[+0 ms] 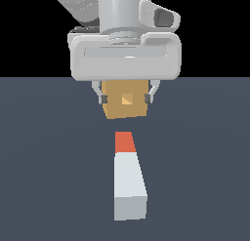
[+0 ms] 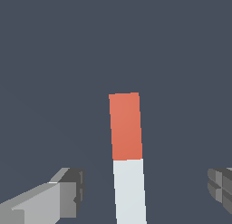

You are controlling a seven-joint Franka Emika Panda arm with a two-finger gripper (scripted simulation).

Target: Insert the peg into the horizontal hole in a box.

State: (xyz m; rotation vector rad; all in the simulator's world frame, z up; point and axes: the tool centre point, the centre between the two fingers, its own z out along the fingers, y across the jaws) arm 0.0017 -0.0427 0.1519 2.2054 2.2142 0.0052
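Since the peg (image 2: 128, 159) is lying flat on the floor, nothing holding it, the gripper (image 2: 147, 191) is hanging over it with its fingers (image 2: 68, 193) spread wide, one either side of the bar with clear gaps, so I'd guess it's lining up a grab. Orange-red end points away past the fingertips toward the box (image 1: 126, 106). That box sits well beyond the peg, with its hole (image 1: 127, 99) facing back down the bar, which looks set up for a straight push.

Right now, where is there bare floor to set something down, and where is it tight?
Bare dark surface runs along both long sides of the peg, out to the exterior view's left and right edges. The strip between the peg's orange end and the box is narrow. It is crowded at the box, where the open tool hangs in front of it.
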